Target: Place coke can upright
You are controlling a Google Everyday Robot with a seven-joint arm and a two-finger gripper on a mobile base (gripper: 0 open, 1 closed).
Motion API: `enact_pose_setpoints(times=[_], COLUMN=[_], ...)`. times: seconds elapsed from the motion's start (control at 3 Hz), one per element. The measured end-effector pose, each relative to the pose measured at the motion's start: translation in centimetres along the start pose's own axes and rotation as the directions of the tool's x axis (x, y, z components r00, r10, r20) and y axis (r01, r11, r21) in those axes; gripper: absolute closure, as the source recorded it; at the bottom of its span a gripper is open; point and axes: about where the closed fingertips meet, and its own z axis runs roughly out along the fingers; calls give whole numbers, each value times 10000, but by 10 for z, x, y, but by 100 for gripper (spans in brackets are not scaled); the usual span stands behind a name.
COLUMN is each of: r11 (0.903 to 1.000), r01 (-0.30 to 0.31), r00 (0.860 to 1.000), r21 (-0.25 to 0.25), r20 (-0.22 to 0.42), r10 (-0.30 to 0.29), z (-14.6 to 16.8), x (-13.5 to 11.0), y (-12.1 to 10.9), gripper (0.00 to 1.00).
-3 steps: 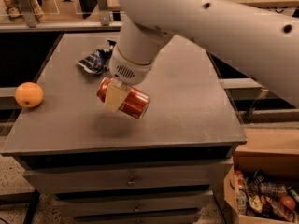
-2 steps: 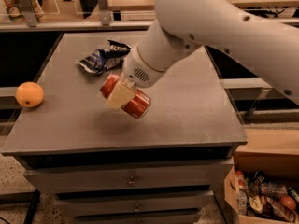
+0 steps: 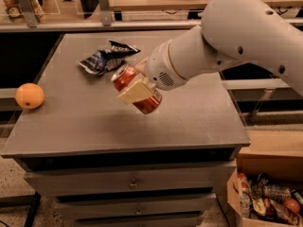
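Note:
The coke can (image 3: 147, 103) is a red can with silver ends. It is held tilted in the air above the middle of the grey table (image 3: 199, 122), its top end pointing up and left. My gripper (image 3: 136, 90) is shut on the coke can, with a cream finger pad (image 3: 135, 92) across the can's near side. The white arm (image 3: 227, 41) reaches in from the upper right.
A blue-and-white foil snack bag (image 3: 106, 58) lies at the back left of the table. An orange (image 3: 29, 95) sits at the table's left edge. Drawers are below the tabletop. A cardboard box of items (image 3: 270, 202) stands on the floor at lower right.
The arm has swung to the right, and the wrist has turned. The can stays in the gripper and has tilted and risen a little.

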Motion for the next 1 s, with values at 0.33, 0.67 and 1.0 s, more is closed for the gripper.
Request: enact_pose_setpoints(times=[0.33,0.67,1.0], r11=[9992,9961,9907], r01=[295,565,751], r00=[9982,9863,9636], r21=[-269,-679,-1130], r20=[532,1586,2640], r10=[-281,-451,-430], z=[8,17,23], x=[-3,-8,-10], y=[3,6,8], gripper=[100,100,100])
